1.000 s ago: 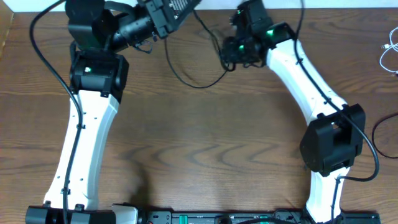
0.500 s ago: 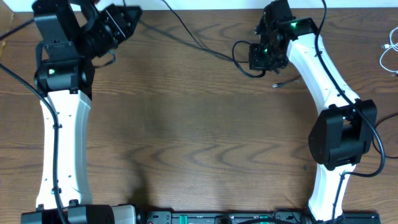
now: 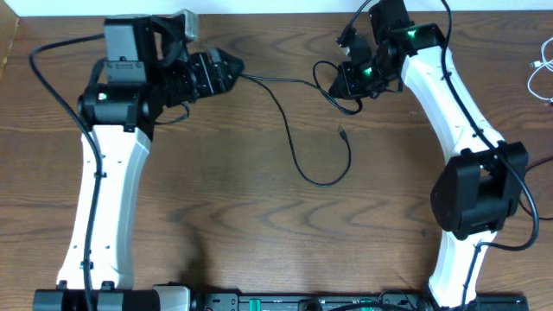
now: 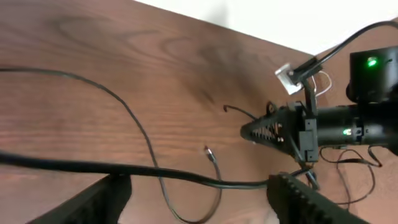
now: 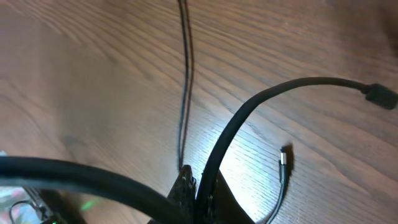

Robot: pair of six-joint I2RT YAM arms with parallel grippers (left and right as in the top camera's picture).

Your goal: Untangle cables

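We see our left gripper (image 4: 199,186), jaws wide, a thin black cable (image 3: 321,183) curling in a round loop on the brown wood table (image 3: 259,250), our right gripper (image 5: 194,183) pinching it.

Nothing readable turned up in any view. A small wrist camera sat just above the right pincer (image 4: 245,132) in the left wrist view, but its face was too blurred and too small to read. The dark strip (image 3: 285,302) along the near edge of the worktop (image 3: 259,216) carried green marks, too tiny to make out.
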